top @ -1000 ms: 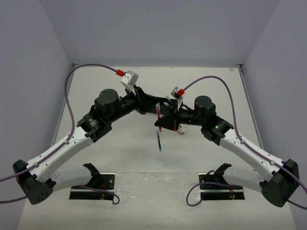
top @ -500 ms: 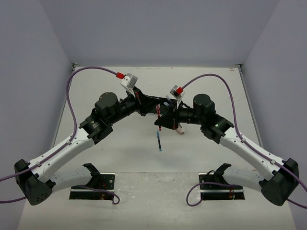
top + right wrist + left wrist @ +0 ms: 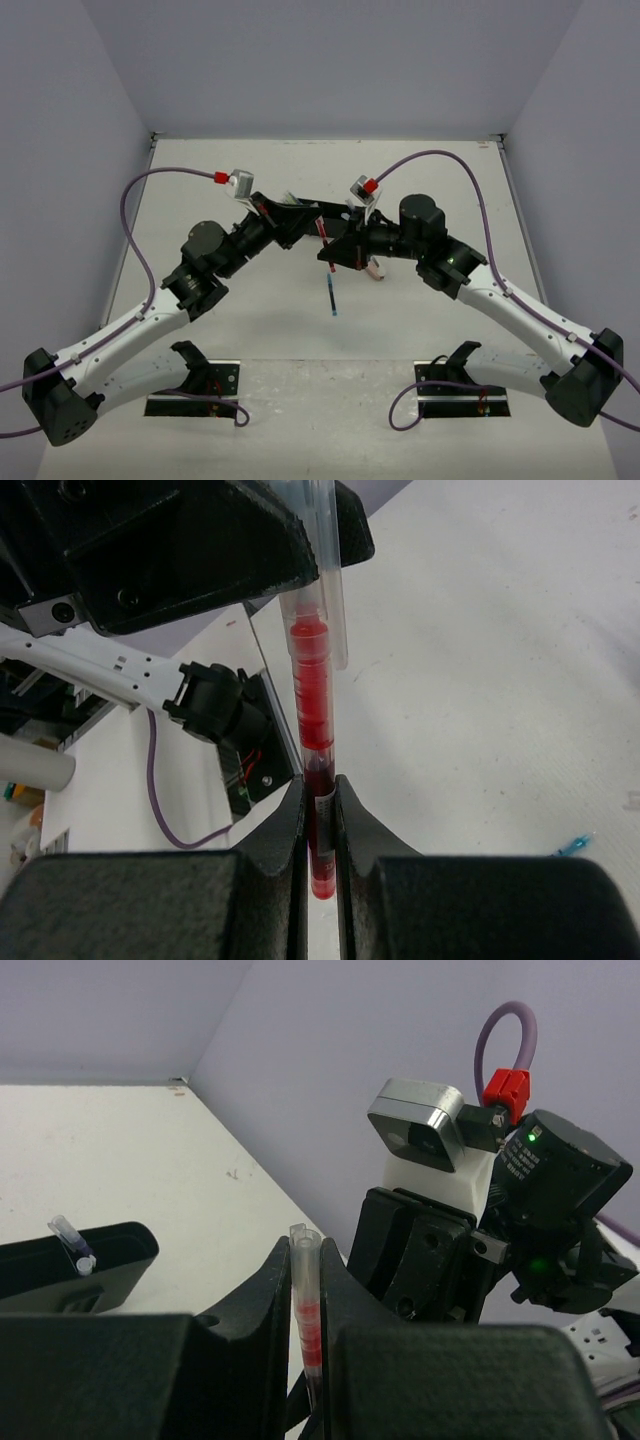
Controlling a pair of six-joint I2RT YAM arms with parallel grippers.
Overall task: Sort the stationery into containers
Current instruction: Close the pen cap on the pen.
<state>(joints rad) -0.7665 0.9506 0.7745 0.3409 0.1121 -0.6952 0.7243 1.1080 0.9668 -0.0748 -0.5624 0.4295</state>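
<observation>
Right now both hands meet above the middle of the white surface (image 3: 300, 340), and the red pen (image 3: 322, 231) is held between them, clear of the surface. In the top view the left hand (image 3: 303, 217) comes in from the left and the right hand (image 3: 336, 253) from the right, with the pen slightly tilted.

The left wrist view shows the left hand (image 3: 305, 1272) closed on the pen (image 3: 306, 1325), whose clear end sticks up past the fingertips at the centre of the frame. The right wrist view shows the right hand (image 3: 318, 802) closed on the lower, red-filled part of the pen (image 3: 312, 685). The left hand (image 3: 200, 540) is clamped on the pen's clear upper end at the top of that frame.

A blue pen (image 3: 331, 297) lies on the surface just below the hands in the top view, apart from them. A pinkish eraser (image 3: 375, 270) shows just to the lower right of the right hand. At the left edge of the left wrist view, the black tray (image 3: 110, 1260) holds a clear-ended pen (image 3: 70, 1240).
</observation>
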